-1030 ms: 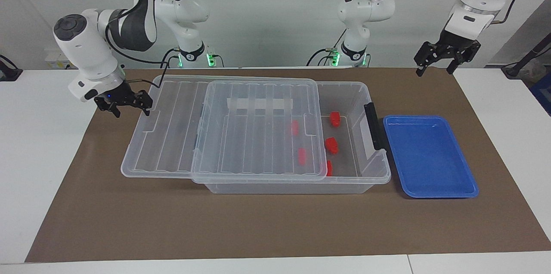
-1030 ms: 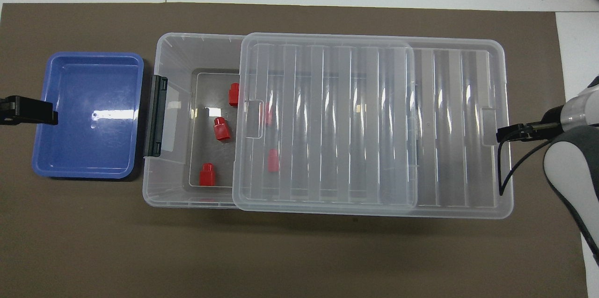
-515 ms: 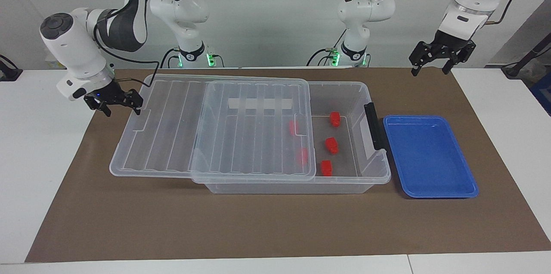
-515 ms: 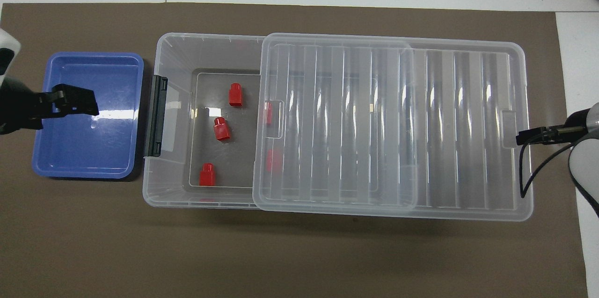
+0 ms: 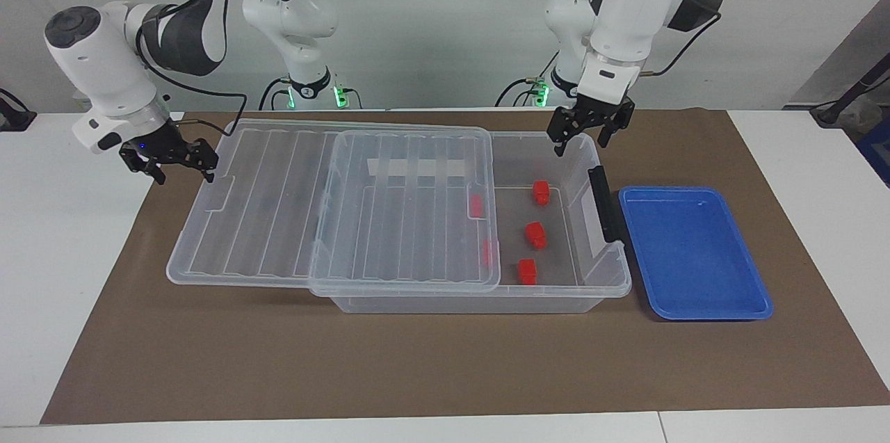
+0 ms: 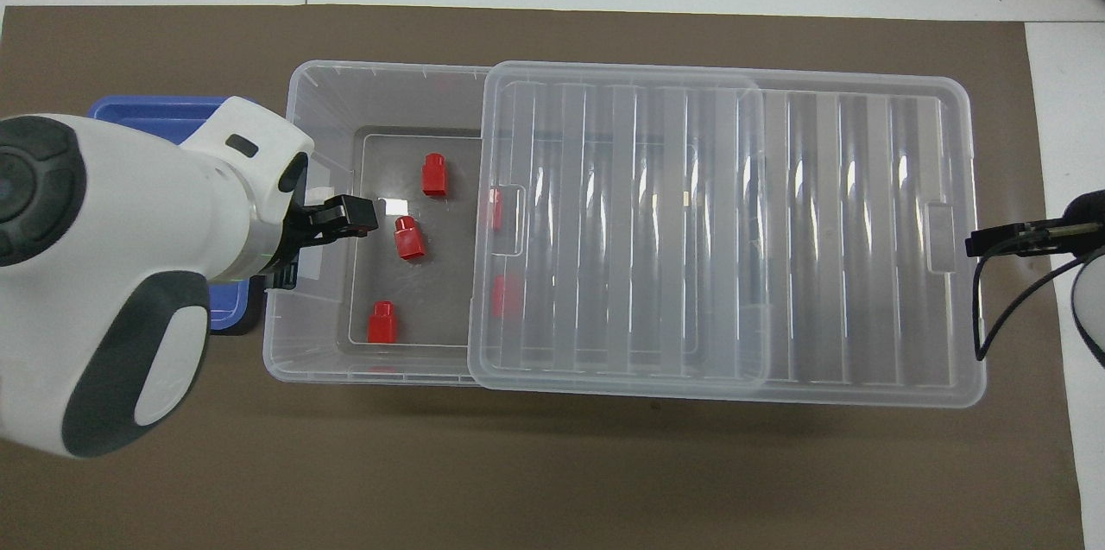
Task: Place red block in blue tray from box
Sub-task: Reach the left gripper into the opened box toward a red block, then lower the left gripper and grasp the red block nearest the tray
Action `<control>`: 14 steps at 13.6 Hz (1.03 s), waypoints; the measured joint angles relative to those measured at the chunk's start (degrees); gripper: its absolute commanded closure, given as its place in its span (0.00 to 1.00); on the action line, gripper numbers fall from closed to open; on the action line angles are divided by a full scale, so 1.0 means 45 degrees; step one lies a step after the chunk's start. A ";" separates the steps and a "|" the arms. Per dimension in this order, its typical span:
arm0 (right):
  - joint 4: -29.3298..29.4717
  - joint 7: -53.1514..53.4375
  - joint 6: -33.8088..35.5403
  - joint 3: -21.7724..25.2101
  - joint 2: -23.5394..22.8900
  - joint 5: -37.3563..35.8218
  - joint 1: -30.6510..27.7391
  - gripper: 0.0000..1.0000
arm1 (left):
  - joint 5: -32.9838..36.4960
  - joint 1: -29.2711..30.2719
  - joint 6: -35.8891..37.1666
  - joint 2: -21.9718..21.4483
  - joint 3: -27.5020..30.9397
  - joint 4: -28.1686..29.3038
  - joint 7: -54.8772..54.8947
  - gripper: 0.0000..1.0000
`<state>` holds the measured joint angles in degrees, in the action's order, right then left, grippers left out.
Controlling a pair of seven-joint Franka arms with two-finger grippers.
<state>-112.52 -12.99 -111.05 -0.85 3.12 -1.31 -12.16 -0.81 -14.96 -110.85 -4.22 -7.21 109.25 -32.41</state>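
Note:
The clear box (image 5: 615, 276) lies along the table with its ribbed lid (image 5: 334, 206) slid partway off toward the right arm's end. In the uncovered end lie three red blocks (image 5: 541, 192) (image 5: 535, 235) (image 5: 527, 271), and two more show through the lid (image 5: 476, 205). My left gripper (image 5: 584, 144) hangs open over that uncovered end, midway across the box's width. From overhead, the left gripper (image 6: 350, 218) is beside a red block (image 6: 408, 237). My right gripper (image 5: 182, 175) stands open at the lid's outer end. The blue tray (image 5: 695, 252) sits empty beside the box's black clip.
A brown mat (image 5: 445, 359) covers the table under everything. From overhead, the left arm's body covers most of the blue tray (image 6: 155, 111). The black clip (image 5: 603, 206) stands on the box's end wall, next to the tray.
The lid slid farther toward the right arm's end, and the right gripper moved that way with it. The left gripper swung from over the tray's end to over the box's uncovered end.

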 measured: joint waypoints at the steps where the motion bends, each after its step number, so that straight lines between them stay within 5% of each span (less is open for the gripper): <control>1: 0.0338 0.0214 0.0398 -0.0028 0.0082 -0.0013 0.0151 0.00 | 0.0148 -0.0214 -0.0530 0.0423 0.0007 0.0263 -0.0085 0.00; 4: 0.1662 0.2008 0.1961 -0.0056 0.0157 -0.0530 0.1175 0.00 | 0.0647 -0.0678 -0.2250 0.1907 -0.0003 0.0473 -0.0580 0.00; 7: 0.3102 0.4140 0.3249 -0.0104 0.0098 -0.0632 0.2056 0.00 | 0.0688 -0.0541 -0.3202 0.2260 0.0146 0.0687 -0.0582 0.00; 14: 0.4908 0.4847 0.4308 -0.0078 -0.0587 -0.0518 0.1895 0.00 | 0.0878 -0.0468 -0.5496 0.3764 0.0126 0.1716 -0.0587 0.00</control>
<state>-90.44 8.82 -91.66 -1.20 0.48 -3.64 -3.64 3.14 -17.07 -135.58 12.72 -6.65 116.97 -35.05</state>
